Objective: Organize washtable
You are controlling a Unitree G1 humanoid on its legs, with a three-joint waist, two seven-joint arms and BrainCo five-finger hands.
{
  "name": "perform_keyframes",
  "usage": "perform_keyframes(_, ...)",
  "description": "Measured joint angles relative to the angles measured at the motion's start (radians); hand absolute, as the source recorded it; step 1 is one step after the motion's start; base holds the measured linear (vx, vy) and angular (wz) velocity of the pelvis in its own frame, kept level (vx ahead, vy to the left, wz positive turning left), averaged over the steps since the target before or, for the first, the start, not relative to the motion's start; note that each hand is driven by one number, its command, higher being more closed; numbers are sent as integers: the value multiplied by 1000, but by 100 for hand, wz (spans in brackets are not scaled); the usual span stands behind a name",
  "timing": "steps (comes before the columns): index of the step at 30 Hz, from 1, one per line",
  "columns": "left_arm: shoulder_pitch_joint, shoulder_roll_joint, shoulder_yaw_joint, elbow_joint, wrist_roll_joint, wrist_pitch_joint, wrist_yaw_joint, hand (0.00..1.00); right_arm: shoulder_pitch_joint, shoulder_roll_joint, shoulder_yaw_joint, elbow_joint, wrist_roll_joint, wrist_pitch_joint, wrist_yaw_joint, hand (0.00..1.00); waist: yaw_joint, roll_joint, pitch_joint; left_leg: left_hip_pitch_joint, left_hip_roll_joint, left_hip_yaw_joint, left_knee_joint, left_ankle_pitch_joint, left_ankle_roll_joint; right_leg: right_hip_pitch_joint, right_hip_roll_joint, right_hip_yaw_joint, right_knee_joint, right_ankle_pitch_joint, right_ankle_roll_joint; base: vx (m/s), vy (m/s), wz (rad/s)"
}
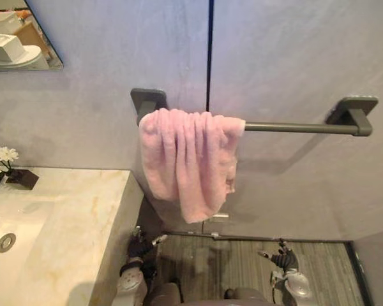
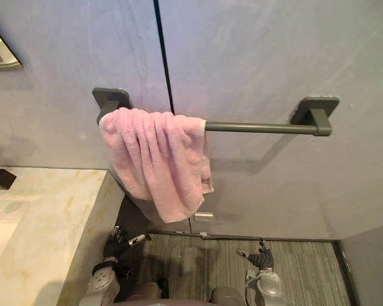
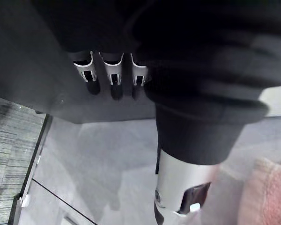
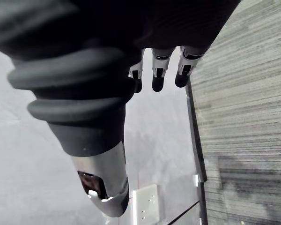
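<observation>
The marble washtable [image 1: 70,217] lies at left, the grey wall rail [image 1: 293,127] carries the pink towel [image 1: 185,159] bunched at its left end, and the left hand [image 1: 138,245] and right hand [image 1: 283,258] hang low over the floor [image 1: 230,261], fingers relaxed, empty.

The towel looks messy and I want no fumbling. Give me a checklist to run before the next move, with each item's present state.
1. The pink towel hangs on the towel bar: ok.
2. The towel is spread flat along the bar: not ok, it is bunched at the bar's left end.
3. The left robot hand is empty, fingers relaxed: ok.
4. The right robot hand is empty, fingers relaxed: ok.
5. Both hands are up near the towel: not ok, both hang low, near the floor.
</observation>
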Motion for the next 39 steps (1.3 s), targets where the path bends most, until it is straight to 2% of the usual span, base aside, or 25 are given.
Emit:
perform_keyframes(3,-1,1,-8,-46,7,1,1,0,-7,1,1,17,0,-1,0,0,0,-2,-1,21,-7,0,-46,23,3,12,-5,0,-29,17,2,8,11,0)
perform_keyframes(6,19,11,-9,-244,41,-3,5,0,-5,-2,6,16,0,-3,0,0,-2,-2,-2,34,-9,-7,-98,58,3,15,-6,-3,-55,36,1,-49,3,3)
perform_keyframes(12,16,35,-12,-404,132,-35,36,0,7,-12,18,16,-2,-9,2,0,-6,1,-6,71,-12,-19,-176,110,2,18,2,-2,-78,60,1,-94,-4,0)
perform_keyframes(16,14,45,-14,-454,233,-44,60,0,5,-13,22,16,-8,-10,5,0,-25,6,-13,80,-13,-28,-208,129,-1,21,4,-3,-97,76,3,-81,2,3)
perform_keyframes(19,-3,83,-48,-465,282,-44,70,0,10,-21,43,16,-31,-10,20,0,-29,14,-25,90,-17,-29,-218,135,0,36,5,-1,-121,92,9,-25,7,-1)
perform_keyframes(25,-66,117,-99,-462,334,-44,65,0,8,-22,59,16,-40,-10,24,0,-41,13,-28,101,-23,-31,-220,136,0,53,3,2,-140,101,15,0,0,-1)
perform_keyframes(26,-77,127,-107,-458,334,-44,65,100,5,-23,60,16,-40,-10,24,0,-45,13,-28,101,-23,-29,-222,136,1,54,4,3,-146,105,15,4,-3,-7)
perform_keyframes(35,-187,161,-152,-351,356,-41,65,100,1,-44,101,7,-39,-11,28,0,-62,11,-30,135,-23,-9,-256,143,9,76,8,27,-185,119,14,15,-7,-9)
perform_keyframes(39,-197,173,-150,-349,374,-41,65,100,3,-49,104,-126,-39,-12,36,0,-68,11,-30,135,-24,-6,-266,143,9,72,9,31,-187,120,15,4,-3,-1)
